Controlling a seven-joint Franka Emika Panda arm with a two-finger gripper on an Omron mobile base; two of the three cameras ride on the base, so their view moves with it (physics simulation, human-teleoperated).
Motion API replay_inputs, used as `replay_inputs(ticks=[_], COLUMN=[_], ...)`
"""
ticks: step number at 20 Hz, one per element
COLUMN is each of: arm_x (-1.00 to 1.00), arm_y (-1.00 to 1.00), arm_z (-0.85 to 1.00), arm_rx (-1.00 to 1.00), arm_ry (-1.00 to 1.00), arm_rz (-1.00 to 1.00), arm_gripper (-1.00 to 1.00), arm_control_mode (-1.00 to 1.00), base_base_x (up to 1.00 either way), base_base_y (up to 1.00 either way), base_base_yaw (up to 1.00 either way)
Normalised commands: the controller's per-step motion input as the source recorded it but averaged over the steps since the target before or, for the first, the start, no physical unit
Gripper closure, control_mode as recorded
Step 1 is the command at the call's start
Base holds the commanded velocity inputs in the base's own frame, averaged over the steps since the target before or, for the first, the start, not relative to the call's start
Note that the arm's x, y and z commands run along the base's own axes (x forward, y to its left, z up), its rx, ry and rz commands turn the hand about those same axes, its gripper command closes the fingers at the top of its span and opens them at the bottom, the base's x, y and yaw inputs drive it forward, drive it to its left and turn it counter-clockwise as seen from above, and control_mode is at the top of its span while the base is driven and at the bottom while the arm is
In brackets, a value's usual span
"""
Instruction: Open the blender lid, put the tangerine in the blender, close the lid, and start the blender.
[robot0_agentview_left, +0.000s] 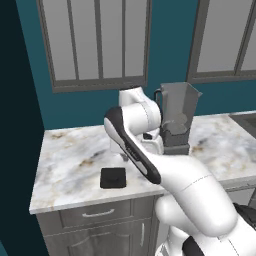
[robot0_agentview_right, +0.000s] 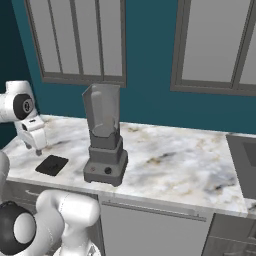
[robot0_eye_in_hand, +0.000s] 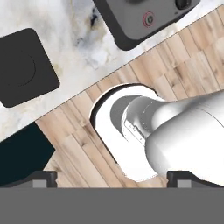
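On marble counter (robot0_agentview_right: 175, 160), blender lid (robot0_agentview_right: 52, 165) beside blender (robot0_agentview_right: 105, 145)

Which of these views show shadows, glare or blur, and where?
Left base view: the arm throws no visible shadow on the counter near the blender lid. Right base view: the blender pitcher is see-through, without glare. Hand view: sharp throughout.

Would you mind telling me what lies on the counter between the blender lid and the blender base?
Nothing: between the blender lid and the blender there is bare marble counter, as the right base view shows.
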Motion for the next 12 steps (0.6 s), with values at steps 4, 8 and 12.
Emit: replay_inputs(ticks=[4,8,12], arm_x=[0.21,0.00,0.01], arm_y=[0.05,0.10,0.14], arm_z=[-0.43,-0.41,-0.39], arm_rx=[0.00,0.00,0.00], arm_ry=[0.00,-0.03,-0.04], arm_rz=[0.00,0.00,0.00], arm_gripper=[-1.00,-1.00,-1.00], arm_control_mode=[-1.00,-1.00,-1.00], base_base_x=[0.00,0.00,0.00], base_base_y=[0.00,0.00,0.00], base_base_yaw=[0.00,0.00,0.00])
